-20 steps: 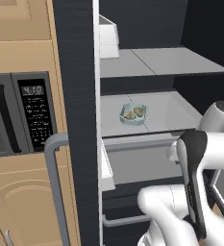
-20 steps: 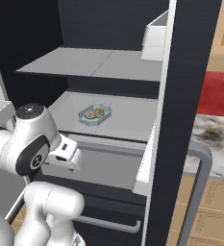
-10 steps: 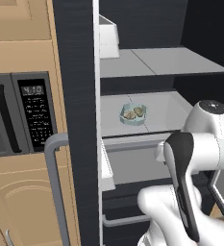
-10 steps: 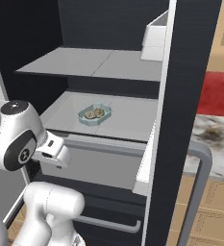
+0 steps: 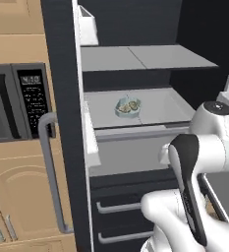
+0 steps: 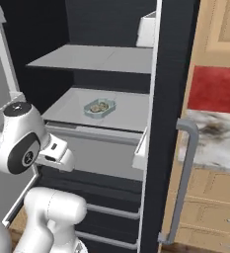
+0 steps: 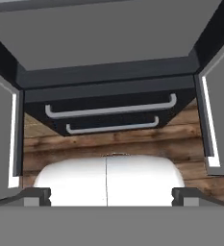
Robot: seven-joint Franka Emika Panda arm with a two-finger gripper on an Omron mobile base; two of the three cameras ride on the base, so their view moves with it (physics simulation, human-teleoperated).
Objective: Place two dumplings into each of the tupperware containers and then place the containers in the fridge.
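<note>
The fridge stands open. On its middle shelf rests one light-blue tupperware container with tan dumplings inside. My gripper is open and holds nothing. It points down at the fridge's lower drawers, below and in front of that shelf. My white hand hangs in front of the fridge, left of and lower than the container.
A black microwave sits in wooden cabinets left of the fridge. The grey door handle juts out. White door bins hang high up. A marble counter lies to the right. Wooden floor shows below the drawers.
The whole picture has shifted upward in both base views, so the camera moved. My arm has drawn back a little from the shelf. The container stays on the shelf.
</note>
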